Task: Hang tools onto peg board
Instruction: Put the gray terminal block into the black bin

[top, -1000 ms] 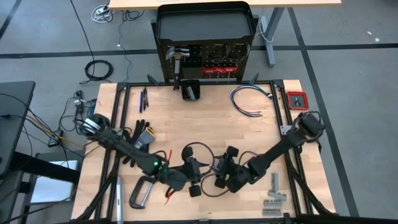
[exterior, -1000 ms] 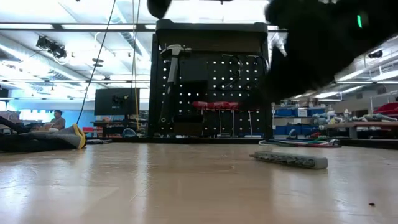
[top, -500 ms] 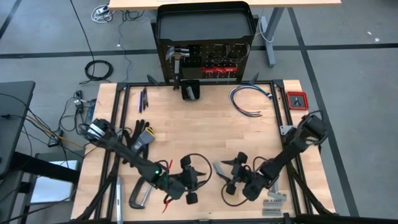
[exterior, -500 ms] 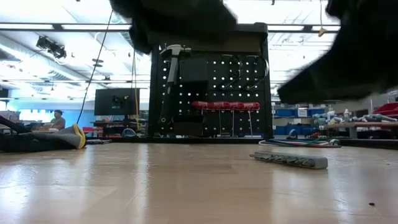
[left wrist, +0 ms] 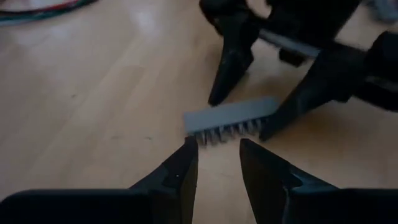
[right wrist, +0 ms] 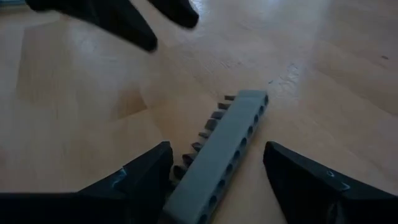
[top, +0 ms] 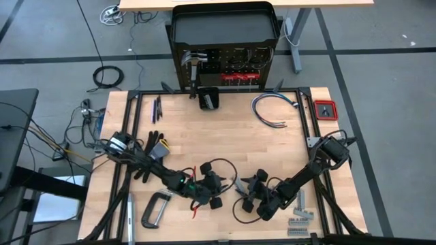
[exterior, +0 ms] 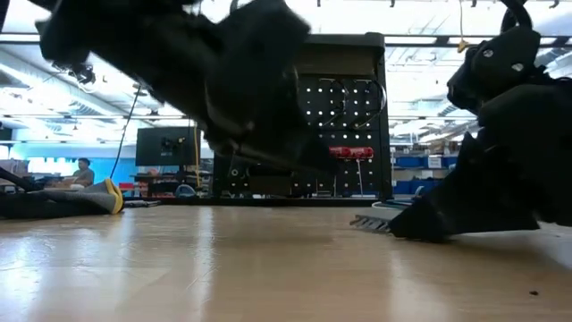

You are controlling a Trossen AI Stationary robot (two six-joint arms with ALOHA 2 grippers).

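Near the front middle of the bench (top: 272,146), both hands meet over a grey metal bar (left wrist: 231,116) lying flat on the wood. Its long axis runs mostly front to back on the bench, at a slant, with a row of short teeth along one long side. The right hand (right wrist: 216,168) straddles one end of this bar with its fingers spread wide, one on each side, neither visibly pressing on it. The left hand (left wrist: 219,152) points at the toothed side of the bar, its fingers set narrowly apart, tips just short of the teeth and holding nothing.

At the far edge stands the peg board (top: 225,67), upright and facing the bench. A hammer (top: 195,68) hangs on its left part, head up and handle pointing down. Red-handled drivers (top: 237,76) hang in a row to the hammer's right, handles up.

On the near left of the bench lies a C-clamp (top: 155,208); more grey metal pieces (top: 300,216) lie at the near right corner
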